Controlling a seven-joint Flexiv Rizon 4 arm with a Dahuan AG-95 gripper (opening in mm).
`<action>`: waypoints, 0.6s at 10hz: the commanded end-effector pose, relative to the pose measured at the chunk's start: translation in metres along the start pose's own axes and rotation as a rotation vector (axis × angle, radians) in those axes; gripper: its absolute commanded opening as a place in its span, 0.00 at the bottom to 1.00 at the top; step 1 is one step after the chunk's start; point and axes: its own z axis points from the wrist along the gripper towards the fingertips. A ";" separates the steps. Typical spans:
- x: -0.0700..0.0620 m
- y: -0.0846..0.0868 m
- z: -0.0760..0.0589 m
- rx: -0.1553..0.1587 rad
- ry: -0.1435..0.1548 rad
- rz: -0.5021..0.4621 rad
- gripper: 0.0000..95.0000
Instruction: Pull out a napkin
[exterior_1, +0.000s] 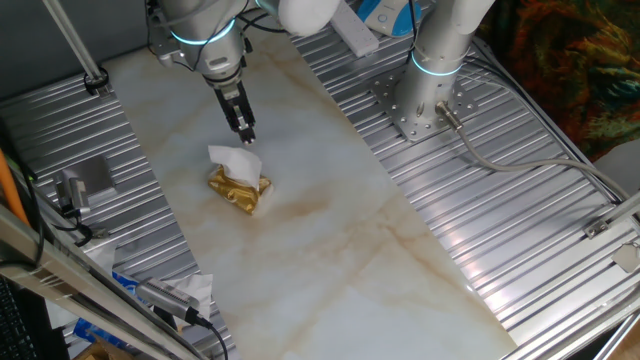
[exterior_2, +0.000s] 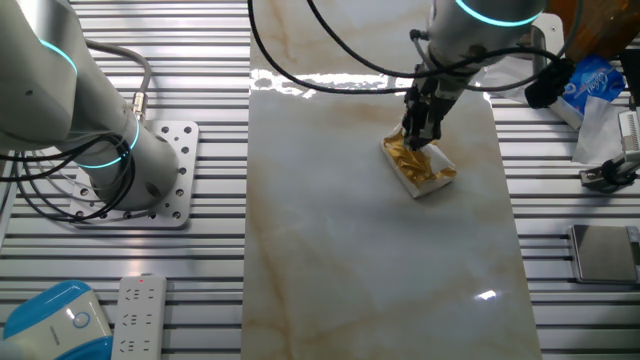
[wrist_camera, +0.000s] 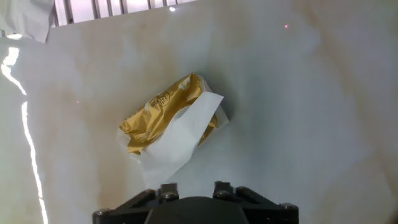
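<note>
The napkin (wrist_camera: 180, 134) is a thin white sheet lying across the shiny gold packet (wrist_camera: 152, 115), with one end trailing off the packet toward the hand. It also shows in one fixed view (exterior_1: 232, 158) on top of the gold packet (exterior_1: 240, 192). My gripper (exterior_1: 246, 136) hangs well above the napkin's far edge. In the hand view its fingertips (wrist_camera: 168, 189) sit at the bottom edge, a little apart, with nothing between them. In the other fixed view the gripper (exterior_2: 418, 140) hides part of the packet (exterior_2: 425, 172).
The packet lies on a marble-patterned board (exterior_1: 330, 250) with ribbed metal on both sides. A second arm's base (exterior_1: 425, 100) stands at the back right. A white paper wad with blue items (exterior_1: 170, 295) lies at the front left.
</note>
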 end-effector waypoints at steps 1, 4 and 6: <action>0.001 0.000 0.000 0.003 -0.009 -0.009 0.00; 0.001 0.000 0.000 0.005 -0.008 -0.011 0.00; 0.000 -0.001 0.001 0.006 -0.009 -0.011 0.80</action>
